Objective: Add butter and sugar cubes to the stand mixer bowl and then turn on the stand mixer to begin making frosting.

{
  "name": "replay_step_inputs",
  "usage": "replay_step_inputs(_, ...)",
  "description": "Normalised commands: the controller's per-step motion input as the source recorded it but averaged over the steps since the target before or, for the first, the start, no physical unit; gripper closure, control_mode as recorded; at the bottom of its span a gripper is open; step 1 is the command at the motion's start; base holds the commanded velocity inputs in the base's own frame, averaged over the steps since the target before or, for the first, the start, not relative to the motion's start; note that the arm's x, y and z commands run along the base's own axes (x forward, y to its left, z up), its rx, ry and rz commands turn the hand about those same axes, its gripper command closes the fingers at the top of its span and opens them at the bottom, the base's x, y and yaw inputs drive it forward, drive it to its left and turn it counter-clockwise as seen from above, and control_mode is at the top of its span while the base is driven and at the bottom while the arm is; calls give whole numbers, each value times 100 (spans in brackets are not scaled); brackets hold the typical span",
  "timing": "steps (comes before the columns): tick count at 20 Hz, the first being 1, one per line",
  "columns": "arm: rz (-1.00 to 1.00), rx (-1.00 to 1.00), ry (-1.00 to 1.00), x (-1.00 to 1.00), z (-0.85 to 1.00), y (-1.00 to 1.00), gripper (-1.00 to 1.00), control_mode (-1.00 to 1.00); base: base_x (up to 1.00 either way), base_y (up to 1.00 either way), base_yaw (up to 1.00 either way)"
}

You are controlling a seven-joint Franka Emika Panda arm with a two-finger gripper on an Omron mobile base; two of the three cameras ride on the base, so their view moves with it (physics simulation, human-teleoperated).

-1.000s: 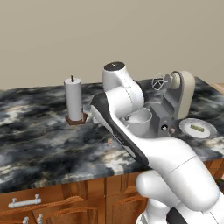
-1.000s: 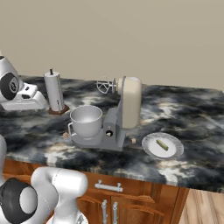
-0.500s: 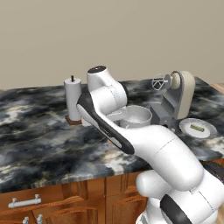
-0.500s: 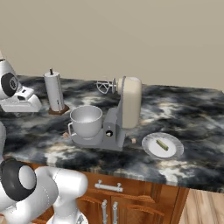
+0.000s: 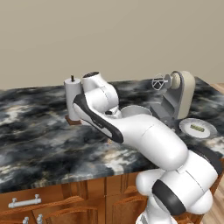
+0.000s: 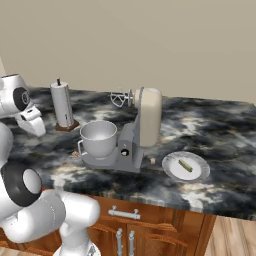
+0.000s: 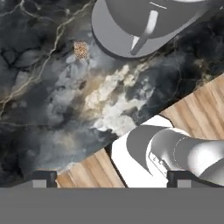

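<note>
Claw [image 7: 106, 177] wide open, holding nothing, up above the dark worktop [image 7: 39, 100]. Sugar cube [image 7: 80, 49] down on the worktop, just beside the mixer's grey base [image 7: 113, 37]. Butter [image 6: 185, 165] on a white plate [image 6: 172, 170], bowl [image 6: 98, 137] on the mixer.

You've got the stand mixer [image 6: 135, 135] mid-counter, cream head tilted up, whisk [image 6: 118, 99] hanging clear of the stand mixer bowl [image 6: 98, 137] on its grey base. Left of that base, a sugar cube [image 6: 75, 155] lies on the marble; another tan cube [image 6: 152, 160] sits to its right. The butter [image 6: 185, 165] lies on the white plate [image 6: 174, 170] (right of the mixer). The paper-towel roll [image 6: 62, 104] stands left of the bowl.
</note>
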Motion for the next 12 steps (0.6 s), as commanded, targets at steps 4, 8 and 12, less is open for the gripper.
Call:
replay_step_inputs(4, -64, 0, 0, 13, -42, 0, -100, -100, 0, 0, 0)
replay_step_inputs(8, -59, -1, -10, 10, -29, 0, -100, -100, 0, 0, 0)
replay_step_inputs(12, -50, -5, -15, 7, -14, 0, -100, -100, 0, 0, 0)
